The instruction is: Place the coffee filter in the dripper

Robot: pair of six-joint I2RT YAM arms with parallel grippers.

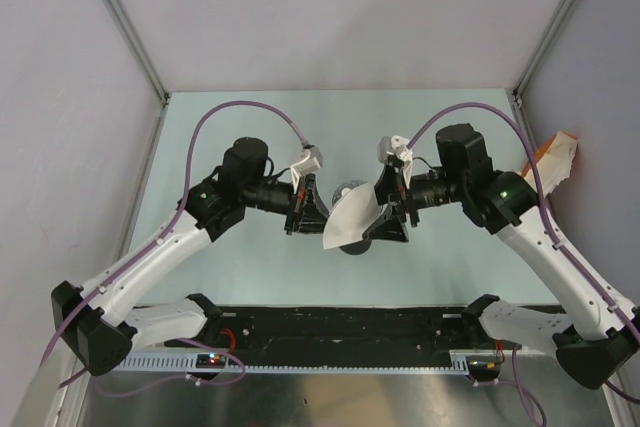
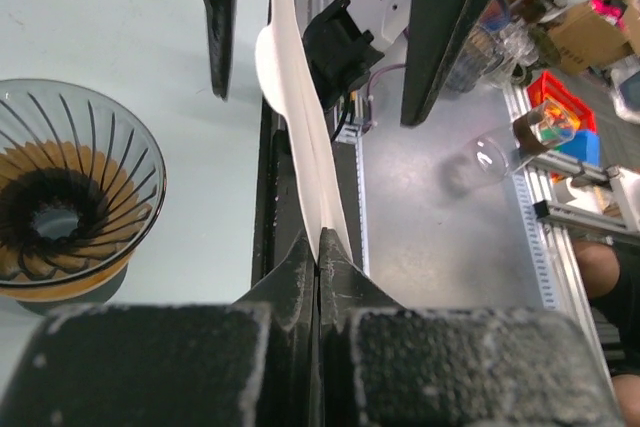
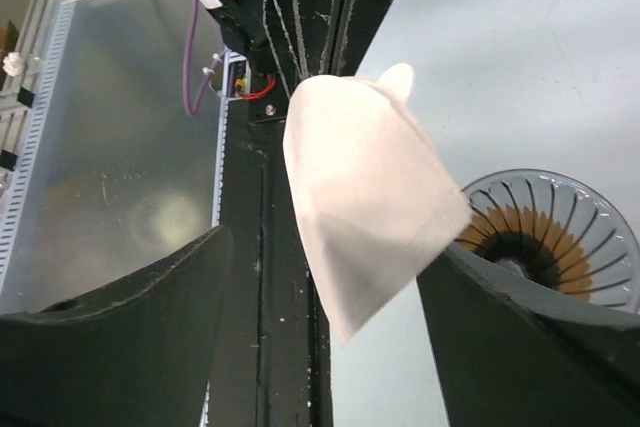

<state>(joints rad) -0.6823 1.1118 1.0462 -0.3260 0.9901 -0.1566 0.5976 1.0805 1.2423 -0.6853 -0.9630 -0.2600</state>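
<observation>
**Filter held flat above the dripper, in the left arm's grip alone**

The coffee filter hung in the air between the two arms, folded flat rather than opened to a cone. From the left wrist it showed edge-on, a thin white blade. Its long axis ran straight out from the left gripper toward the right arm. The left gripper's jaws were pressed together on one edge of the paper, and that was the only hold on it.

The right gripper had its jaws well apart, one on each side of the sheet, and no contact with the paper showed. The free, pointed corner of the filter reached in between them.

The dripper stood upright on the table, mouth up, with an orange ring visible through its ribbed wall. It lay to one side of the filter's plane and below it. It was left of the paper from the left wrist and right of it from the right wrist. From above, the sheet covered most of the dripper. How high the paper hung over the rim could not be told.

By my judgement the left arm must carry the move. It would swing the paper sideways over the mouth and turn the point downward. The right gripper stood ready to spread the fold.
</observation>
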